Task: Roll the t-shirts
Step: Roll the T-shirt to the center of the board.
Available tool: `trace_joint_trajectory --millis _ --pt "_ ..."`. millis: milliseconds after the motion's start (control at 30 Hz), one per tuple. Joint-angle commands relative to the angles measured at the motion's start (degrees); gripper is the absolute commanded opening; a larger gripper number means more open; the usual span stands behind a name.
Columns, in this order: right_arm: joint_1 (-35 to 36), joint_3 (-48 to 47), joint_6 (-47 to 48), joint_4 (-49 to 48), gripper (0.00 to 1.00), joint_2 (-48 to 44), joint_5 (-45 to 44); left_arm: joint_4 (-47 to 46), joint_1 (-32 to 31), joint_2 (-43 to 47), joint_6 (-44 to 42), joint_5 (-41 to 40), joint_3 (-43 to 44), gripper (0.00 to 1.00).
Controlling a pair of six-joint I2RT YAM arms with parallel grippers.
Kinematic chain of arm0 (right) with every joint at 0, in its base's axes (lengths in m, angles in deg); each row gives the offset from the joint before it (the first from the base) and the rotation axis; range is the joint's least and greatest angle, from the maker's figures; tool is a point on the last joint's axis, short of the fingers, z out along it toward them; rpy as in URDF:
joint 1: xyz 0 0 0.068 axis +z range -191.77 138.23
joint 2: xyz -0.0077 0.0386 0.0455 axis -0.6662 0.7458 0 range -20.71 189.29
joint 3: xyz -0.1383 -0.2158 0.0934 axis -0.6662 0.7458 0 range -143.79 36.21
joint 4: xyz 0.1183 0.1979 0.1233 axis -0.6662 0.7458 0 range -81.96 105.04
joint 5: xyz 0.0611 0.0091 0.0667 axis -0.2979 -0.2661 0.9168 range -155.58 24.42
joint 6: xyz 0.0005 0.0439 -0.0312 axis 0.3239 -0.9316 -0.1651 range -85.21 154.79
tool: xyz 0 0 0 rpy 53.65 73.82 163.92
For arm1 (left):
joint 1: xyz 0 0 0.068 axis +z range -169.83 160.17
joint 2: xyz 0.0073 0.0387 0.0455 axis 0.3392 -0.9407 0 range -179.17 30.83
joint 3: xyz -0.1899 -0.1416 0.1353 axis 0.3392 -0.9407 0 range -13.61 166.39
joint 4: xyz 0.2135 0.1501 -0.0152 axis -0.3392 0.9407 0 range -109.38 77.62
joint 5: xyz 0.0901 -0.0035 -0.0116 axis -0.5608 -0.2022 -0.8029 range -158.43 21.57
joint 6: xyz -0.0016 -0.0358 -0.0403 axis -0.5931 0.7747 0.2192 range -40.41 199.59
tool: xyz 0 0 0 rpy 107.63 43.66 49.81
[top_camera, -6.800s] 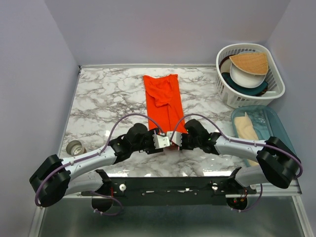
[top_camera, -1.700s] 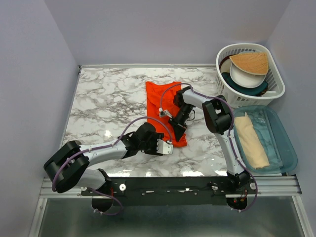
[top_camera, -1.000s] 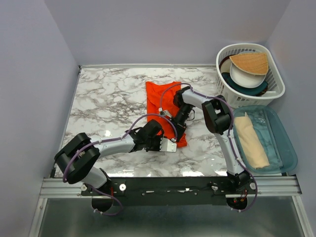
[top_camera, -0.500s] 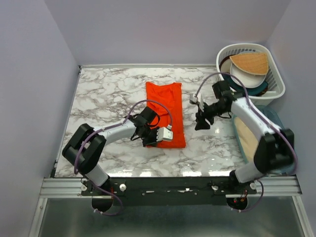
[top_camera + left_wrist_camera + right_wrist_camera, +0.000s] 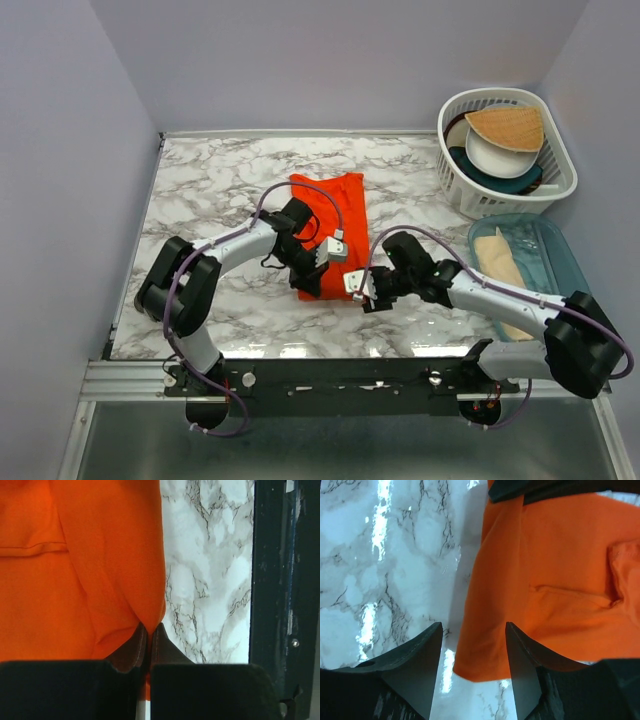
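Note:
The orange-red t-shirt (image 5: 335, 200) lies lengthwise on the marble table (image 5: 200, 190), folded into a narrow strip. My left gripper (image 5: 308, 282) sits at its near left corner. In the left wrist view that gripper (image 5: 148, 628) is shut on a pinch of the shirt's (image 5: 75, 580) edge. My right gripper (image 5: 362, 296) hovers at the near right corner. In the right wrist view it (image 5: 472, 630) stands open, with the shirt's (image 5: 560, 570) corner lying between the fingers and untouched.
A white basket (image 5: 560, 185) with plates and a tan fan-shaped piece stands at the back right. In front of it is a teal tray (image 5: 578, 275) holding a beige cloth. The black rail (image 5: 340, 380) runs along the near edge.
The right arm swung from beside the basket down to the shirt's near right corner, its jaws wider. The left gripper, open a second ago, is shut on the near left edge.

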Motion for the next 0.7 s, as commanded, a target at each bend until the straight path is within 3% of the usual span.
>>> trace_joint_trajectory --millis 0,233,400,500,533,600,633,667 --pt "3.7 1.1 0.2 -9.2 0.62 2.5 -5.9 5.1 1.1 -2.1 0.1 6.7 2.9 0.04" --pt "5.9 1.3 -0.4 -10.2 0.63 5.0 -8.2 7.2 2.8 -5.0 0.7 10.7 5.5 0.04" --pt "7.5 3.5 -1.2 -16.3 0.6 7.0 -16.3 9.2 4.5 -5.2 -0.4 12.4 6.8 0.04" --pt "7.4 4.8 -0.6 -19.6 0.34 7.9 -19.0 9.3 6.6 -4.0 -0.7 13.0 5.7 0.09" --pt "7.4 4.8 -0.9 -20.1 0.17 8.3 -20.5 8.5 7.1 -3.2 -0.5 12.9 4.7 0.21" --pt "7.4 4.8 -1.9 -20.6 0.06 8.2 -21.3 4.0 7.6 1.8 -1.5 11.9 -0.5 0.29" --pt "7.4 4.1 -2.6 -19.9 0.02 7.9 -20.0 1.0 7.6 4.2 -1.1 9.6 -3.0 0.42" --pt "7.4 3.6 -3.3 -18.9 0.01 7.6 -19.2 -2.8 7.6 10.4 0.1 8.1 -6.0 0.48"
